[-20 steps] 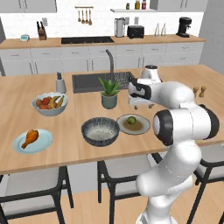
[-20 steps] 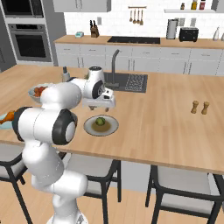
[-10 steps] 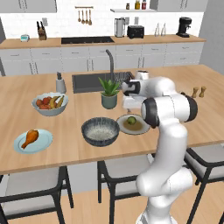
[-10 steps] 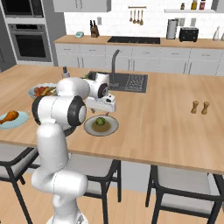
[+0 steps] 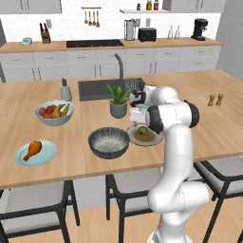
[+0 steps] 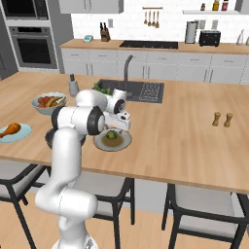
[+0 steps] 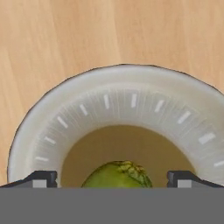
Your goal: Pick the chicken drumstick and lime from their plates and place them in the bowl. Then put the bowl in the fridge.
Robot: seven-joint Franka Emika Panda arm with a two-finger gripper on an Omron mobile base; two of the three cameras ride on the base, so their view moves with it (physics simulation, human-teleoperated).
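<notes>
Hand view, open tool (image 7: 112,178) above lime (image 7: 117,174), grey-rimmed plate (image 7: 131,100)

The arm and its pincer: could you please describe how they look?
The arm is glossy white, built of rounded, tube-like segments with dark grey bands at the joints. No cables or markings show. The pincer ends in two small, blocky dark fingertips, each with a paler grey patch.

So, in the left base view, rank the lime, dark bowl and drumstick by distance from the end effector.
1. Lime, on its plate directly below the open end effector.
2. Bowl, centre of the counter.
3. Chicken drumstick, far left on the blue plate.
</notes>
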